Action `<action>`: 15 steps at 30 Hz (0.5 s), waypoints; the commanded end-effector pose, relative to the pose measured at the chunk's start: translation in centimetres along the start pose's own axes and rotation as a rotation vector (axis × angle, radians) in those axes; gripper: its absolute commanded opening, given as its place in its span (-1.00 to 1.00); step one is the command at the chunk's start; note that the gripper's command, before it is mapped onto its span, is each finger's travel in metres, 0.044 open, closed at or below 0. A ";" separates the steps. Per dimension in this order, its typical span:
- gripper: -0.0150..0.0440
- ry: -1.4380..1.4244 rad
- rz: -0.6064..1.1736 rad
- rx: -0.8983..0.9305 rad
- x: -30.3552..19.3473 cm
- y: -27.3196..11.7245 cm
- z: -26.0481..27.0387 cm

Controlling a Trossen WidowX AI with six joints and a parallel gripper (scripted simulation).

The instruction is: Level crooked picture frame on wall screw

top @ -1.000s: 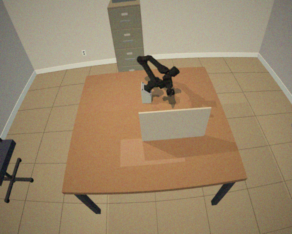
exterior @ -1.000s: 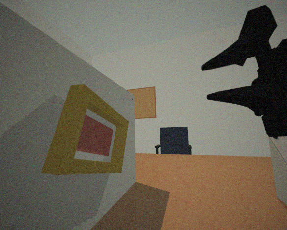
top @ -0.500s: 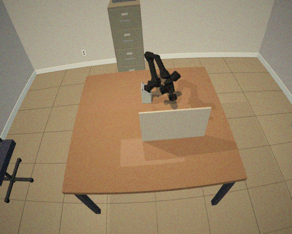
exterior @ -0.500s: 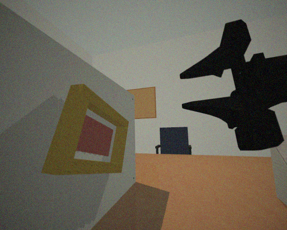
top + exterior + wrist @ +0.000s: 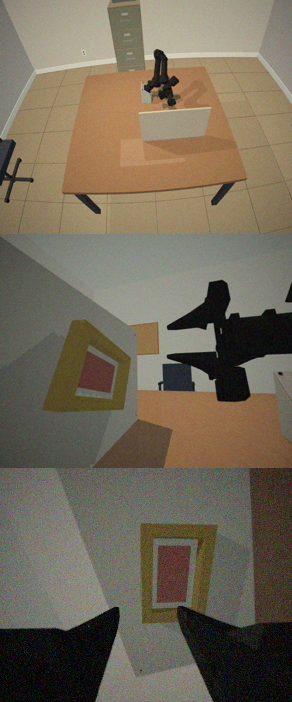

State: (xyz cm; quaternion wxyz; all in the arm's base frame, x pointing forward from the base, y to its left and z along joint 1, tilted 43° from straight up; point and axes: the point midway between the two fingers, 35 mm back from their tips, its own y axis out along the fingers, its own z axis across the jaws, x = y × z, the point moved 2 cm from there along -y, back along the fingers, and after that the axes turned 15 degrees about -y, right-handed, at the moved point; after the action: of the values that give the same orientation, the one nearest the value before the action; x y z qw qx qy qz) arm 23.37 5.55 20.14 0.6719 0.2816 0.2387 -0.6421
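The picture frame [image 5: 65, 374] [image 5: 147, 573], yellow with a pale mat and red centre, hangs on the grey upright board [image 5: 175, 126] [image 5: 25, 296] [image 5: 115, 498]. It is crooked: in the exterior view its left side sits higher and its right side lower. The screw and notched strip are hidden behind it. My gripper [image 5: 167, 342] [image 5: 148, 611] is open and empty, its fingertips apart and off to the right of the frame in the exterior view, touching nothing. In the wrist view one fingertip overlaps the frame's lower image corner.
The board stands upright on the wooden table [image 5: 105, 155] [image 5: 212, 434], its back toward the top camera. The arm [image 5: 163, 67] rises behind it from a pale mounting block [image 5: 146, 98]. A filing cabinet [image 5: 128, 42] and a dark chair [image 5: 177, 377] stand beyond the table.
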 end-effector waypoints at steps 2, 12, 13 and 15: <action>0.39 0.002 -0.003 -0.008 0.3 0.1 -0.3; 0.39 0.001 -0.001 -0.007 -0.3 3.8 0.0; 0.39 0.001 -0.001 -0.006 -0.3 4.4 -0.1; 0.39 0.001 -0.001 -0.006 -0.2 5.8 -0.1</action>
State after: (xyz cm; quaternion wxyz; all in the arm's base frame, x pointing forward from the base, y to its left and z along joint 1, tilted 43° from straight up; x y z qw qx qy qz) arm 27.11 5.81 20.34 0.6721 0.2763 0.2403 -0.6436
